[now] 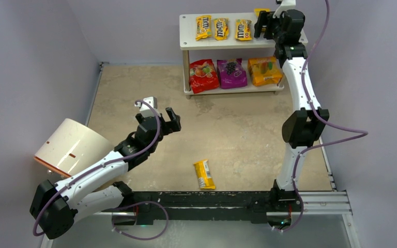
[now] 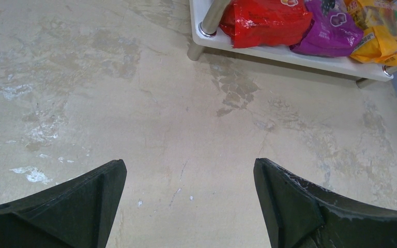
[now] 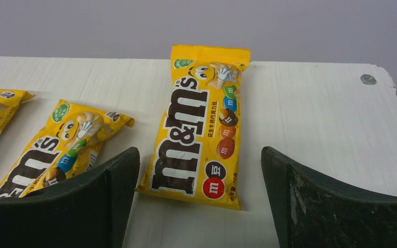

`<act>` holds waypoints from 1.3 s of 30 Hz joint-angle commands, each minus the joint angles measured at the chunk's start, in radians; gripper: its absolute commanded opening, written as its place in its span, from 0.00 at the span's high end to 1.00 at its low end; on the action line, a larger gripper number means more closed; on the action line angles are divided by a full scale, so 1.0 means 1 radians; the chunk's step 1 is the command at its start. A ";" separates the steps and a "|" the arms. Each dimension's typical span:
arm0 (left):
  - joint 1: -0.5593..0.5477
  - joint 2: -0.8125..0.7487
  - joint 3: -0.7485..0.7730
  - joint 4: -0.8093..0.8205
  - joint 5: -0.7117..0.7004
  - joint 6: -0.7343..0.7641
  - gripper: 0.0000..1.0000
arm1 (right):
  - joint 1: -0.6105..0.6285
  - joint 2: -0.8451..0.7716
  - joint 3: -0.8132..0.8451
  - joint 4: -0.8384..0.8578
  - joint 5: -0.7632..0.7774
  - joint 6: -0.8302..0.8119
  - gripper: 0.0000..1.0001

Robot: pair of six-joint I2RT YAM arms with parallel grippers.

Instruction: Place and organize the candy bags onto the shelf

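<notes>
The one yellow packet (image 1: 204, 174) left on the table (image 1: 238, 129) lies front-to-back, just near-right of the wide-open left hand (image 1: 173, 120), while the right hand (image 1: 261, 25) hangs open at the shelf (image 1: 186, 42).

The top view looks down from high over the near edge of the bench (image 1: 238, 134), with the shelf (image 1: 188, 30) far across. The left wrist view faces the shelf's lower tier from well back. The right wrist view sits close above its top tier. All three share the shelf.
</notes>
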 commanded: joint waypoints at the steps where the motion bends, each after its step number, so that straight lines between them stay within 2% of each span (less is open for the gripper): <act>1: 0.007 -0.009 -0.008 0.020 -0.017 0.006 0.00 | 0.001 -0.031 0.025 0.017 0.039 -0.023 0.14; 10: 0.007 -0.002 -0.008 -0.011 -0.016 0.003 0.00 | 0.001 -0.077 -0.046 0.001 -0.019 -0.024 0.32; 17: 0.006 -0.003 -0.008 -0.020 -0.016 -0.004 0.00 | 0.003 -0.153 -0.133 0.020 -0.036 -0.020 0.39; 24: 0.007 -0.006 -0.006 -0.032 -0.012 -0.011 0.00 | 0.005 -0.192 -0.203 0.027 -0.027 -0.009 0.40; 31: 0.007 -0.013 -0.006 -0.045 -0.013 -0.015 0.00 | 0.018 -0.198 -0.231 0.053 0.005 0.025 0.36; 39: 0.007 -0.025 -0.006 -0.061 -0.020 -0.021 0.00 | 0.048 -0.196 -0.237 0.073 0.063 0.054 0.39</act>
